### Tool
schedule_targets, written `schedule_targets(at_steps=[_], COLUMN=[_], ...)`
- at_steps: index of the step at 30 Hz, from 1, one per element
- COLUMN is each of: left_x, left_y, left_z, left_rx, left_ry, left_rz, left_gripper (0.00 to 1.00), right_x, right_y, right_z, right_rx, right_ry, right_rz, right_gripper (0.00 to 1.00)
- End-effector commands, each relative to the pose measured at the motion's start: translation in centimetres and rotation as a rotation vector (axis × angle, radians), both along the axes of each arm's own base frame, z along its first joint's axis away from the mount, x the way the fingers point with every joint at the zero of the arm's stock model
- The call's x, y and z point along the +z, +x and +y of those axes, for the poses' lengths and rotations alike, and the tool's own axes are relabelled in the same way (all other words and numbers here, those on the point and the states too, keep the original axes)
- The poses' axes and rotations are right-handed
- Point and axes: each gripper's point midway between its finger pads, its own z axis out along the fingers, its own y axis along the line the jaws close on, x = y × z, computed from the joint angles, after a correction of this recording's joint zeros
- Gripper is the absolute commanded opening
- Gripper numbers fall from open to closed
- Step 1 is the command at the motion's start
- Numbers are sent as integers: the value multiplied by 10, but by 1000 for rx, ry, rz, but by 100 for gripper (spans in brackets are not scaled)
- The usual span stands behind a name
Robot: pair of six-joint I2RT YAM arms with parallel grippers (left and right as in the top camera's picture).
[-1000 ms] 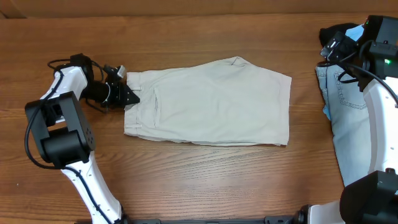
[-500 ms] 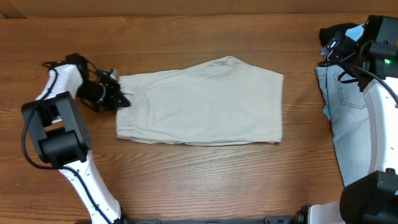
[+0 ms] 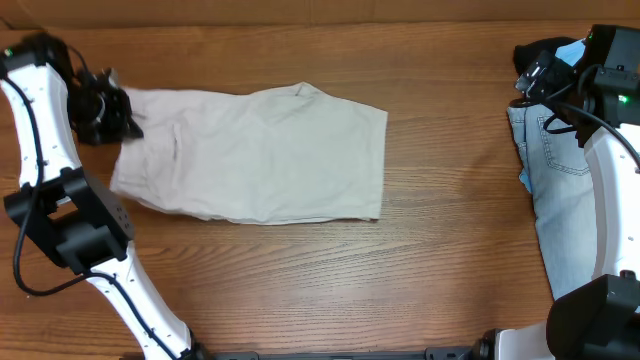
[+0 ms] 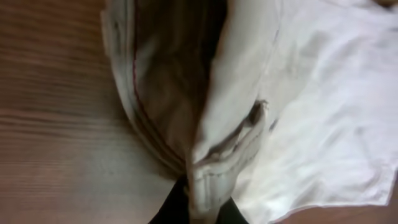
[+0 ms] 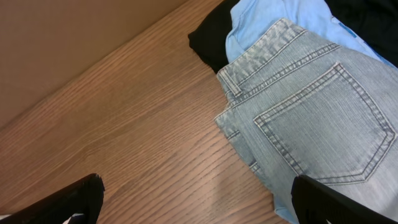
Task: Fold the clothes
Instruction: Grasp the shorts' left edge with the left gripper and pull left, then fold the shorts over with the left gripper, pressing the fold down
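The pale beige shorts [image 3: 250, 155] lie flat on the left half of the table, waistband to the left. My left gripper [image 3: 118, 115] is shut on the waistband's middle. In the left wrist view the folded waistband edge [image 4: 214, 177] is pinched between the black fingers of this gripper [image 4: 199, 210], and the rest of the shorts [image 4: 317, 106] spreads away. My right gripper [image 5: 199, 199] hangs open over bare wood beside the light-blue denim shorts [image 5: 311, 124], holding nothing. A sky-blue garment [image 5: 273, 18] and a black garment [image 5: 208, 37] lie past the denim.
The denim shorts [image 3: 565, 210] run down the table's right edge under the right arm [image 3: 610, 150]. The left arm's base [image 3: 75, 225] stands at the near left. Bare wood [image 3: 450, 170] separates the beige shorts from the pile.
My left gripper has dragged the beige shorts leftward and toward the table's far side, its grip on the waistband staying shut. The right arm has not moved.
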Motion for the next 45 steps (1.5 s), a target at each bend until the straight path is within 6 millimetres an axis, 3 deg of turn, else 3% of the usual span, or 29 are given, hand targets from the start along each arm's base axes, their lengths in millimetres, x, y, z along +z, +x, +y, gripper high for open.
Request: schedule_targets(at_steps=[1, 5, 11, 16, 28, 34, 40, 45], left_x=[37, 70, 116, 124, 106, 59, 14, -13], left_y=[13, 18, 23, 19, 11, 3, -8, -23], left_z=[-10, -35, -90, -140, -286, -353, -407, -438], left_rx=[-12, -53, -161, -270, -550, -676, -752, -810], left_ry=[36, 46, 76, 64, 2, -21, -117, -187], left_rz=[-78, -132, -264, -283, -311, -302, -315, -327], left_gripper=[4, 4, 4, 4, 4, 4, 4, 4], right_x=[7, 7, 7, 7, 7, 7, 7, 7], right_y=[4, 4, 4, 4, 4, 4, 4, 3], right_z=[-3, -3, -3, -3, -3, -3, -3, -3], right_rx=[-6, -6, -6, -6, -6, -6, -6, -6], right_ry=[-13, -13, -13, -13, -13, -13, -13, -13], right_rz=[-18, -18, -18, -18, -18, -18, -18, -17], right_gripper=[100, 100, 100, 100, 100, 100, 100, 100])
